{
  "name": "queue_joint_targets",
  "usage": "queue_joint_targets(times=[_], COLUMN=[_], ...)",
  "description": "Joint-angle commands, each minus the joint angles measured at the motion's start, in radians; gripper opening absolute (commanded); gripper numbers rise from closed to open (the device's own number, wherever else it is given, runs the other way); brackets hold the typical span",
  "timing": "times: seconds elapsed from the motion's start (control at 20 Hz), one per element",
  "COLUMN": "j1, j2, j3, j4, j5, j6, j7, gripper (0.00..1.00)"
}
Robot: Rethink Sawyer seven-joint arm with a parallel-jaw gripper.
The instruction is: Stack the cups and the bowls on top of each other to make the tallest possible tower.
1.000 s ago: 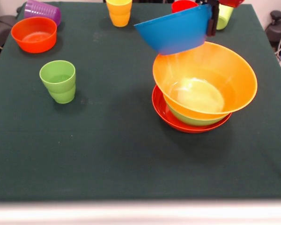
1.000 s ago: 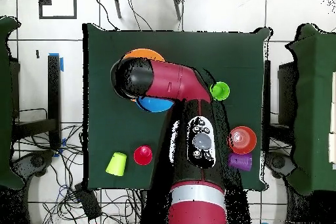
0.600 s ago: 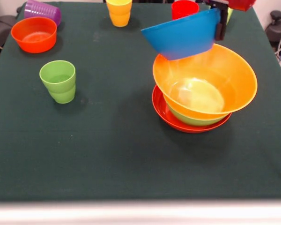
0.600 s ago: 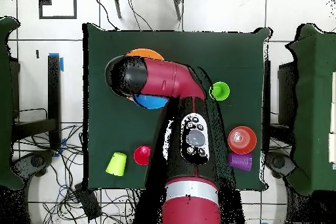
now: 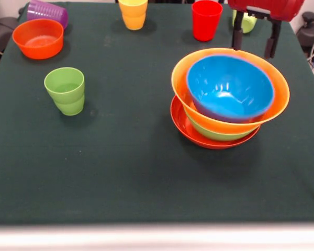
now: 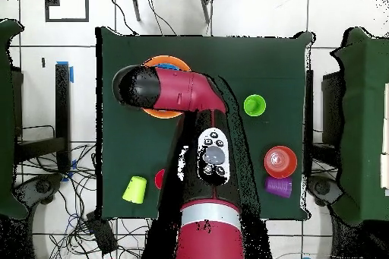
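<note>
- Four bowls are sitting nested in the tower: the blue bowl is resting inside the large orange-yellow bowl.
- Just behind the tower, the gripper is hanging released, holding nothing.
- Rising carelessly, a finger could be clipping the orange-yellow rim and tipping the pile.
- Well away from the tower, the small orange bowl is waiting.

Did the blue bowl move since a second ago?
Yes. The blue bowl hung tilted from the hand above the orange-yellow bowl's far rim; now it sits down inside that bowl, upright, and the open hand is above it.
</note>
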Motion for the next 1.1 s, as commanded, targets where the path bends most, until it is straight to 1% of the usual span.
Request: queue_joint_targets(times=[0.05,0.2,0.35,0.45,0.5,0.55,0.6,0.7,0.85,1.1], j1=[0.009,0.012,0.014,-0.006,-0.008,-0.007,-0.002,0.012,0.024,0.062], j2=[0.063,0.071,0.077,0.076,0.072,0.06,0.039,-0.018,-0.074,-0.109], j3=[0.033,0.029,0.019,0.038,0.03,0.016,0.004,-0.023,-0.05,-0.094], j4=[-0.014,-0.017,-0.021,0.003,0.025,0.043,0.062,0.119,0.208,0.261], j5=[-0.01,-0.015,-0.029,-0.039,-0.047,-0.07,-0.078,-0.096,-0.11,-0.127], j6=[-0.027,-0.02,0.012,0.019,0.007,0.012,0.041,0.081,0.065,0.041], j7=[0.094,0.09,0.074,0.026,0.025,0.006,0.0,-0.007,0.006,0.043], gripper=[1.0,1.0,1.0,1.0,1.0,1.0,1.0,1.0,1.0,1.0])
